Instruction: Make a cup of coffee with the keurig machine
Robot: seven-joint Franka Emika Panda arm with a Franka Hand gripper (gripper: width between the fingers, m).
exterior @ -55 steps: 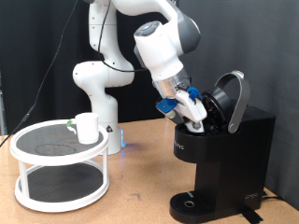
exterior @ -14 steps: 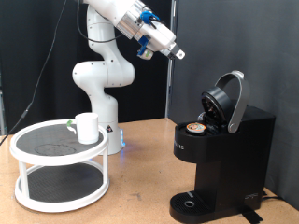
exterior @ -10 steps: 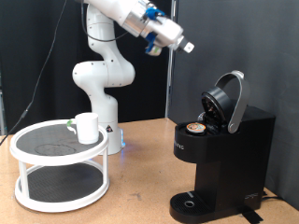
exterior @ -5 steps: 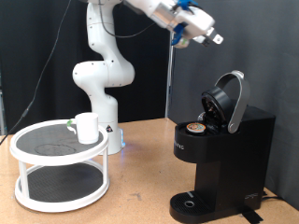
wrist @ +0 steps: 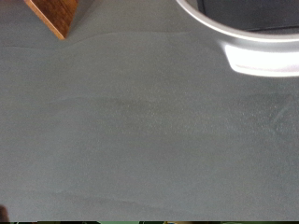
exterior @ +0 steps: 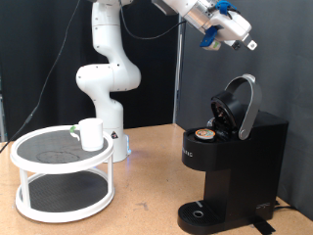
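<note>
Gripper: high above the keurig machine — empty; open.
Lid: up, pod seated — press squarely down.
Cup: on white stand.

The only lettering in view is a short pale mark on the black front of the keurig machine, just below its open pod chamber; it is too small and blurred to read. The wrist view shows no writing.
</note>
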